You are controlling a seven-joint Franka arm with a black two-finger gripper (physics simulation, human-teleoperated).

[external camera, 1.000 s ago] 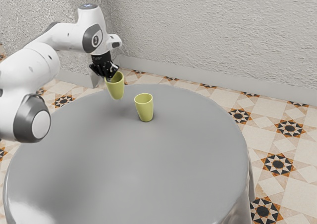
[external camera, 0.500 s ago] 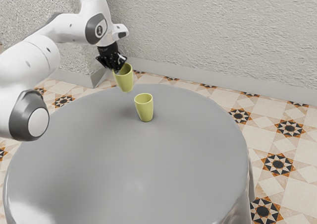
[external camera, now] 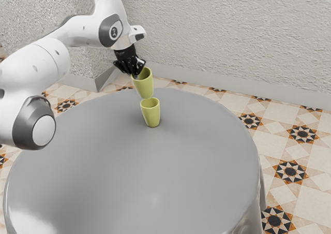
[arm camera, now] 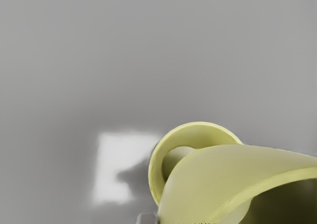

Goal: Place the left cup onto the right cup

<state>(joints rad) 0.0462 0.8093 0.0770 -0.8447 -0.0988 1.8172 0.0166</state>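
Left cup, yellow-green, hung in the air off the table, held by the black gripper. The claw was closed on the cup's rim at its upper left side in the exterior view, the fingers narrowly apart with the cup wall pinched between them. The cup was tilted, its mouth leaning up toward the exterior view's left and its base pointing down.

Its base sat directly over the mouth of the right cup, which stood upright on the far part of the round grey table. In the exterior view the base and the lower cup's rim appeared to meet, but whether they touched or a small gap lay between them could not be told.

In the wrist view the held cup was a large blurred yellow-green shape just under the hand. Beyond it lay the open mouth of the standing cup, partly covered by the held one, with the pale inside visible. The grey tabletop spread around both, and a bright square reflection lay on it beside the standing cup.

The white arm came in from the exterior view's left, in front of a rough grey wall, with a patterned tile floor to the right of the table.
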